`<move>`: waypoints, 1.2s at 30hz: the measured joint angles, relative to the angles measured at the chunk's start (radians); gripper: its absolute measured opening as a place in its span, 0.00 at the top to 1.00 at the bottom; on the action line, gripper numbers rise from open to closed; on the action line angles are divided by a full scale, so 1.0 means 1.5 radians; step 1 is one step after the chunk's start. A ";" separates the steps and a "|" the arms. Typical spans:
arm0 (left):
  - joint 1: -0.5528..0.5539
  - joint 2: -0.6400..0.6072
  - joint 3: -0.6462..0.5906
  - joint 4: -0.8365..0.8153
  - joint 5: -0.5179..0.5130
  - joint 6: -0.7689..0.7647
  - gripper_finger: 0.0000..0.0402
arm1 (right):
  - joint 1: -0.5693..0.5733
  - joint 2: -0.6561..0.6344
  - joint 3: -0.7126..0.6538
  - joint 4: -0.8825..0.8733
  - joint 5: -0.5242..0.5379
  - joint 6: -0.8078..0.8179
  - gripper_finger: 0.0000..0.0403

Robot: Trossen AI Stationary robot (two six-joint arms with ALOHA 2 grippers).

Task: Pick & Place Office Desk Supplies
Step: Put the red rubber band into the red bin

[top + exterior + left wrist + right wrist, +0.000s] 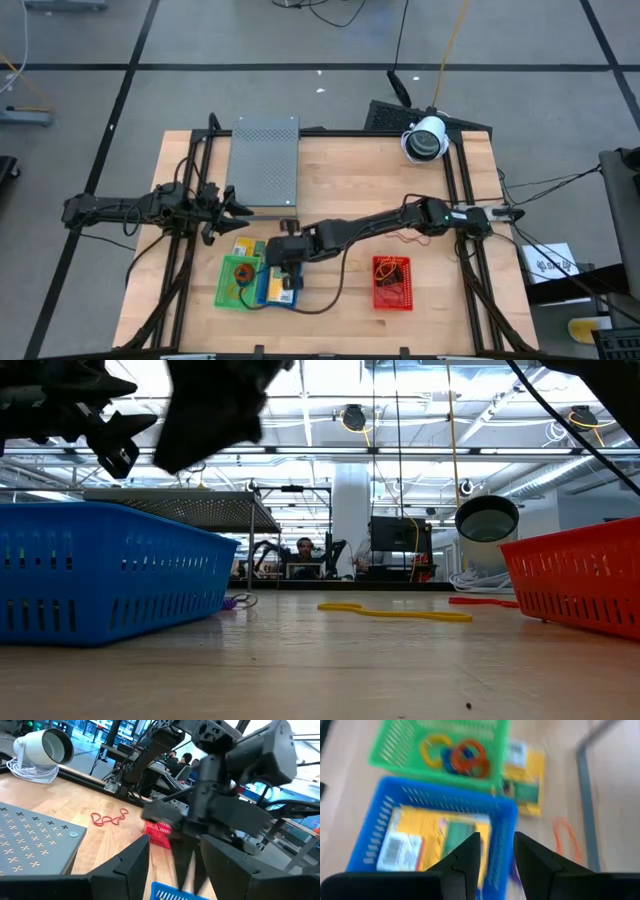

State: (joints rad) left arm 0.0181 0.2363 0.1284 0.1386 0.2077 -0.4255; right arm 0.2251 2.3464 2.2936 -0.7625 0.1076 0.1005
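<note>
A blue basket (277, 288) holds a yellow-orange packet (427, 837). Beside it, a green basket (237, 282) holds rubber-band loops (462, 756) in red, yellow and blue. A second packet (525, 777) lies on the table against the green basket. My right gripper (497, 852) hangs above the blue basket's rim, its fingers slightly apart with nothing between them. My left gripper (175, 860) is open and empty, above the table's left side near the grey box. Loose bands lie on the table: a red one (107, 817), an orange one (567, 837) and a yellow one (395, 611).
A grey perforated metal box (265, 162) lies at the far left. A red basket (392, 282) stands at the near right. A white lamp-like device (425, 140) sits at the far right. My right arm (380, 222) reaches across the table's middle.
</note>
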 joint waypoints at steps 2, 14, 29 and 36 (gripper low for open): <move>0.000 0.000 0.000 0.000 0.000 0.001 0.54 | -0.007 -0.004 0.000 -0.040 0.002 0.038 0.72; 0.000 0.000 0.000 0.000 0.000 0.000 0.54 | -0.036 -0.065 -0.003 -0.280 0.001 0.044 0.72; 0.000 0.000 0.000 -0.001 0.000 0.001 0.54 | -0.081 -0.352 -0.427 -0.117 -0.003 0.044 0.71; 0.000 0.000 0.000 0.000 0.000 0.001 0.54 | -0.085 -0.523 -0.662 -0.048 0.015 0.110 0.70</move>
State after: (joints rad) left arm 0.0180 0.2363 0.1284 0.1386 0.2077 -0.4247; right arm 0.0975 1.5613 1.2999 -0.8342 0.1300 0.2661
